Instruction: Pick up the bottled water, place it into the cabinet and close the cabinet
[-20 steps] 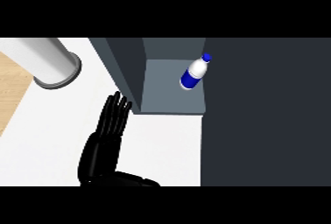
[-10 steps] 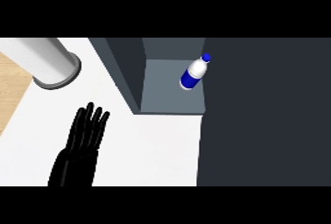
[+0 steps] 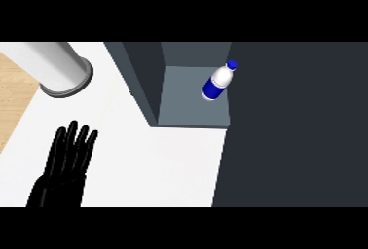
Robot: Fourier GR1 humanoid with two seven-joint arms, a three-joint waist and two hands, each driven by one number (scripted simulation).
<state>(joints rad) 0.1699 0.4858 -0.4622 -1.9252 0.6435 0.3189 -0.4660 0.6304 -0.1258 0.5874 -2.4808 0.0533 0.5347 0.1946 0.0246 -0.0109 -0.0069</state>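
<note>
The bottled water (image 3: pixel 218 82), white with a blue label and blue cap, stands tilted inside the open grey cabinet (image 3: pixel 188 109), on its floor near the right side. No hand touches it. My left hand (image 3: pixel 64 165) lies at the lower left over the white counter, well away from the cabinet, open with straight fingers pointing up the view. A broad dark door panel (image 3: pixel 295 121) covers the whole right side and hides whatever is behind it. My right hand does not show.
A pale grey cylinder (image 3: pixel 54 68) with a darker rim stands at the upper left. The white counter (image 3: pixel 158 165) stretches between my hand and the cabinet. A wooden strip (image 3: pixel 13 97) runs along the far left edge.
My left hand has drawn back leftward and down toward the view's lower edge, away from the cabinet. The bottle has not moved, but the door panel's lower edge has swung slightly leftward over the counter.
</note>
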